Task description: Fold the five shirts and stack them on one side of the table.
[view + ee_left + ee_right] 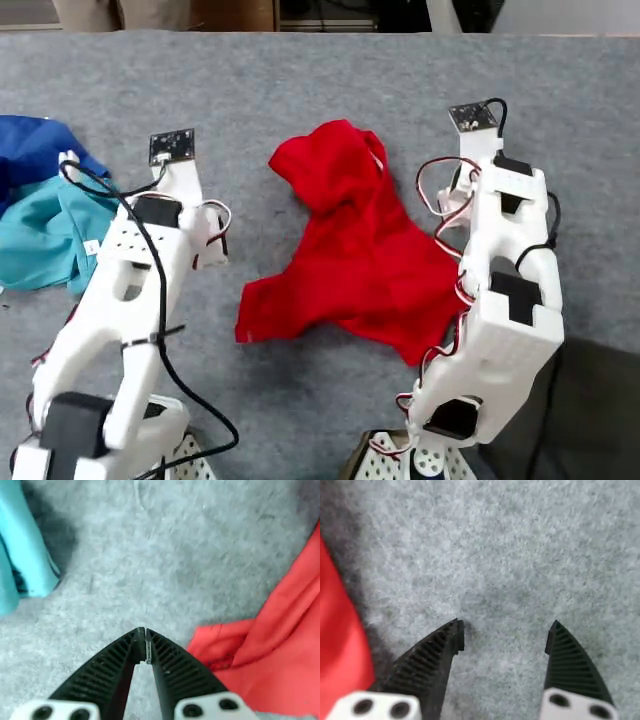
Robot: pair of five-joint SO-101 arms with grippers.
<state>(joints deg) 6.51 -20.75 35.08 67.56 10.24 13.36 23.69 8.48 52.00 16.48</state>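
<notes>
- Blue shirt (25, 140): lies at the left edge of the counter (300, 90), bunched and touching the teal shirt (45, 235) on its far side.
- Teal shirt: lies at the left edge, nearer the arms than the blue one, loosely heaped rather than squared off. A small pale tag shows on its near edge, but no writing can be read.
- Left pincer (145, 632): pressed together and holding nothing. It hangs over bare counter between the teal shirt and the red shirt (355, 250), just beside a near corner of the red fabric.
- Red shirt: lies crumpled in the middle of the counter between the two arms, unfolded, with the neck end toward the far edge and the hem and sleeves spread toward the near edge.
- Handling, as a judgement: the cloth is light, soft and limp. It will not hold its shape and is likely to drag on the felt-like counter surface. Take hold of it at an outer edge, either a hem corner or a sleeve end, pinching one layer only.
- A pale strip shows at the neck opening, too small to read.
- Right pincer (506, 630): spread wide and empty, over bare counter just beside the right side of the red shirt.
</notes>
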